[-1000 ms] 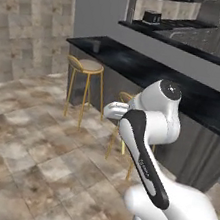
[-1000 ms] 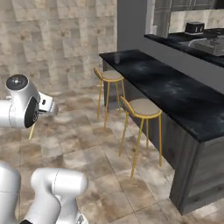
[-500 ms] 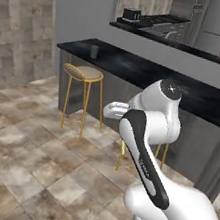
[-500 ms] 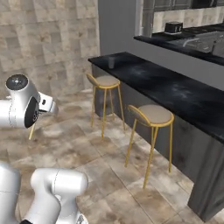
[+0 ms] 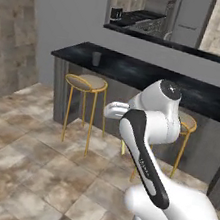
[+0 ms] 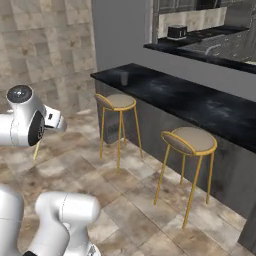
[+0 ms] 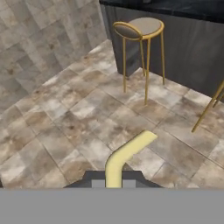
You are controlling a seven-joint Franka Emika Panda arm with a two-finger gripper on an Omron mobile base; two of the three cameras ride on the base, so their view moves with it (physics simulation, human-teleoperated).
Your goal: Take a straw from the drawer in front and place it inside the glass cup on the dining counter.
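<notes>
— Fingers (image 7: 113, 183)?
— Closed on the pale yellow bent straw (image 7: 124, 156), held above the tiled floor (image 7: 57, 118).
— Glass cup (image 5: 96, 58)?
— Upright on the dining counter (image 5: 153, 76), above the left stool (image 5: 86, 82).

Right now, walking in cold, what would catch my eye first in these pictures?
Probably the big white robot arm with dark joints filling the foreground, folded over a stone-tiled floor. Next, the pale yellow bent straw pinched in its shut gripper, seen from the hand camera. Behind stand two gold-legged bar stools with beige seats along the long black marbled dining counter, where a small grey glass cup waits near its far end.
</notes>
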